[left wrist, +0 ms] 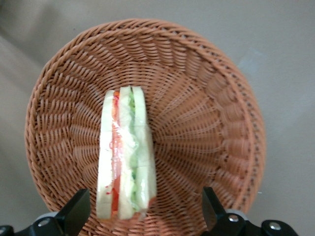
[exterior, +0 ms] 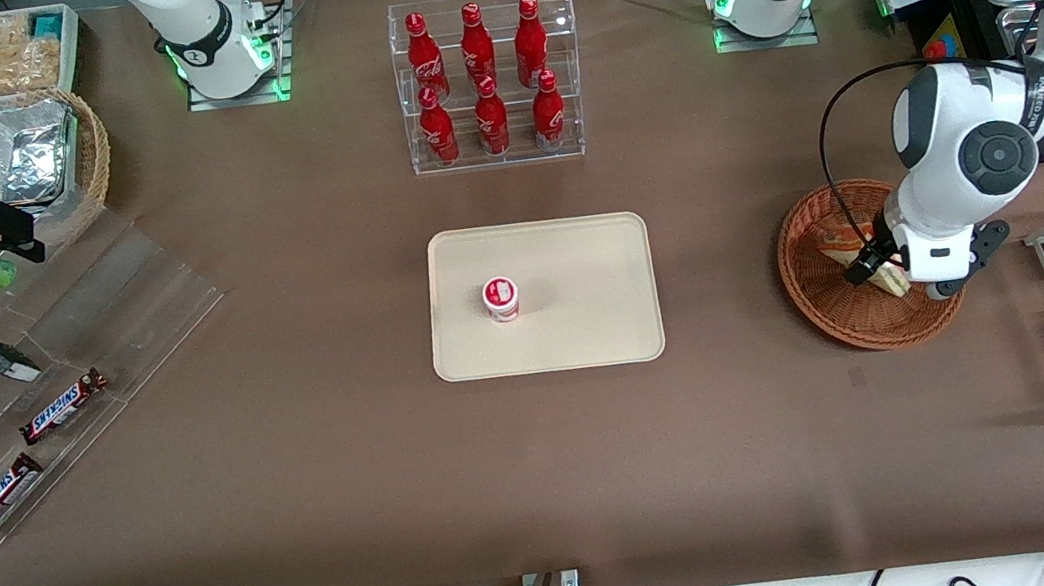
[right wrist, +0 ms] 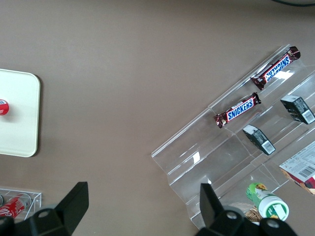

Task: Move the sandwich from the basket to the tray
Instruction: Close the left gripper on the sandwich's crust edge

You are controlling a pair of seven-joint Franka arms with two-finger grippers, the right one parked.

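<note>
Hovering just above the basket (exterior: 867,273), the pincer (left wrist: 142,216) has its fingers spread wide and holds nothing, with the sandwich (left wrist: 125,152) lined up between them. The sandwich stands on edge inside the basket, filling layers facing up. My guess is it's light and squishy, and the clear wrap is probably slick, so I'd pinch the two flat bread faces gently around the middle, not the pointy end. Squeeze too hard and it'll mash. The basket rim is low, so a short lift should clear it. The tray (exterior: 578,255) sits well apart toward the worktop middle, with only a small red-lidded cup (exterior: 501,299) on it, so there's lots of bare tray on the basket's side.
</note>
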